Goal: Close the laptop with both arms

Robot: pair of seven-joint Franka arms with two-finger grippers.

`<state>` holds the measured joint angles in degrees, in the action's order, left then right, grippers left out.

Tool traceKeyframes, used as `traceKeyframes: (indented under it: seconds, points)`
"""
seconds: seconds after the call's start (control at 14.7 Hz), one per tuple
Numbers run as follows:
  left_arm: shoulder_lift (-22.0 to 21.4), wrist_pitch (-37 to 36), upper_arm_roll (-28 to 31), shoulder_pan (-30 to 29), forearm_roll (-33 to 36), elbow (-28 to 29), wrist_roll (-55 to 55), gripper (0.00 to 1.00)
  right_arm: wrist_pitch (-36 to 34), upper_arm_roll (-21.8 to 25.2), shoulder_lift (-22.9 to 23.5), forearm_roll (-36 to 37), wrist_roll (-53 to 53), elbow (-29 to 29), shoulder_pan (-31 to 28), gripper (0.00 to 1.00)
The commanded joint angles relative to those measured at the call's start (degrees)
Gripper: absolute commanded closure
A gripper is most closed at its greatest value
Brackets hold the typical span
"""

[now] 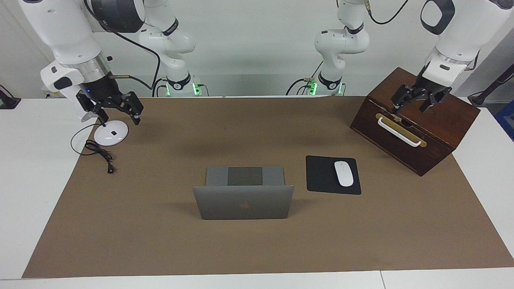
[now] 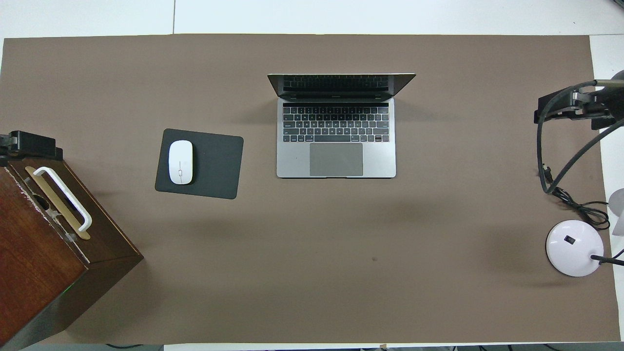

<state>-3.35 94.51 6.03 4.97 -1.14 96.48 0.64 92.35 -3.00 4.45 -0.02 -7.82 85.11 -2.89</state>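
Faintly: dark logo centred on laptop (image 1: 243, 204) lid.

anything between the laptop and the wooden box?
Yes: a black mouse pad with a white mouse on it lies between the laptop and the wooden box, clearest in the overhead view.

No word or number reads clean anywhere.

- Laptop (image 1: 244, 206), lid face: one faint dark logo mark at lid centre. Outline too dim to call.
- Keyboard (image 2: 336, 124), overhead view: pale legends on the dark keys, rows plain, characters too small to read.
- White round base (image 2: 574, 241), about 4 o'clock from the laptop in the overhead view: small dark square mark on top. No lettering made out on it.
- Black band (image 1: 170, 27) on a joint of the right arm (image 1: 166, 44): pale lettering runs round it, illegible. Same kind of band (image 1: 355, 29) on the left arm (image 1: 343, 42), also unreadable.
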Motion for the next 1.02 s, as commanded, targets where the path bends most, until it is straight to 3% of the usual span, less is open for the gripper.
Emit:
traceKeyframes:
  seconds: [0.0, 0.96]
  points:
    - [-0.25, -1.34, 0.12, 0.04, 0.52, -0.77, 0.59, 0.0, 1.86, -0.69, -0.14, 0.63, 0.08, 0.41, -0.8, 0.0]
    - [-1.22, -1.26, 0.04, -0.76, 0.52, 0.02, 0.59, 0.0, 1.79, -0.69, -0.41, 0.99, 0.17, 0.41, -0.71, 0.0]
